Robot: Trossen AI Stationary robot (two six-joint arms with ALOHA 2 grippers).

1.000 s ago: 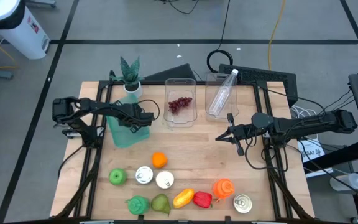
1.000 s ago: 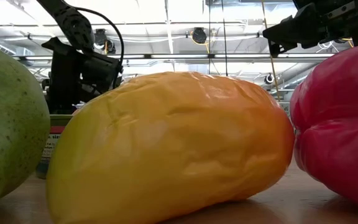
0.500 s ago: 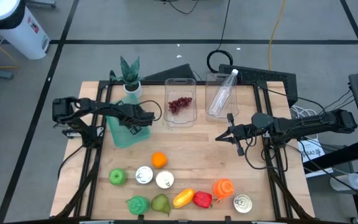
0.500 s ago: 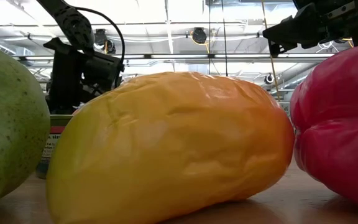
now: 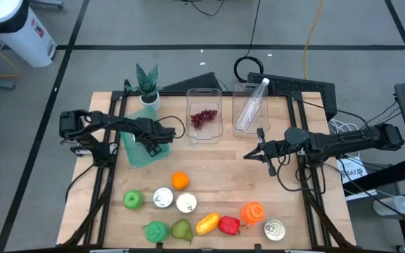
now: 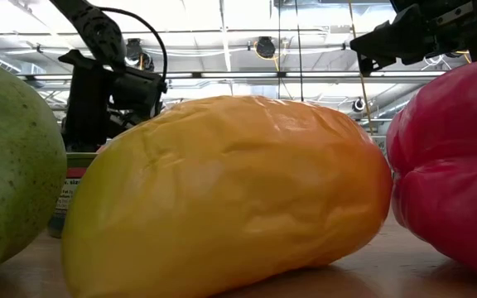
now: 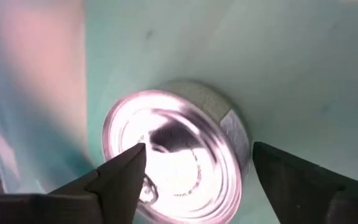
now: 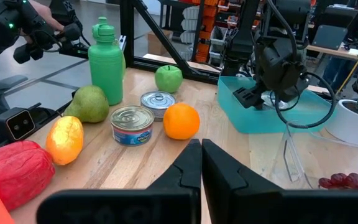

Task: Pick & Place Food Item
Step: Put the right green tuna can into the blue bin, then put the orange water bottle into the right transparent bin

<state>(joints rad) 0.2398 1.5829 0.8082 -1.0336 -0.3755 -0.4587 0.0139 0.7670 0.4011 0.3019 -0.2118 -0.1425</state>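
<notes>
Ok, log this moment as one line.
left gripper: open over can in teal bin | right gripper: shut, idle mid-table

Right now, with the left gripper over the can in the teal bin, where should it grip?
Across the can's round side wall, coming straight down. It lies flat, lid up, on the teal bin floor, and the left gripper's open fingers are still above it.
</notes>
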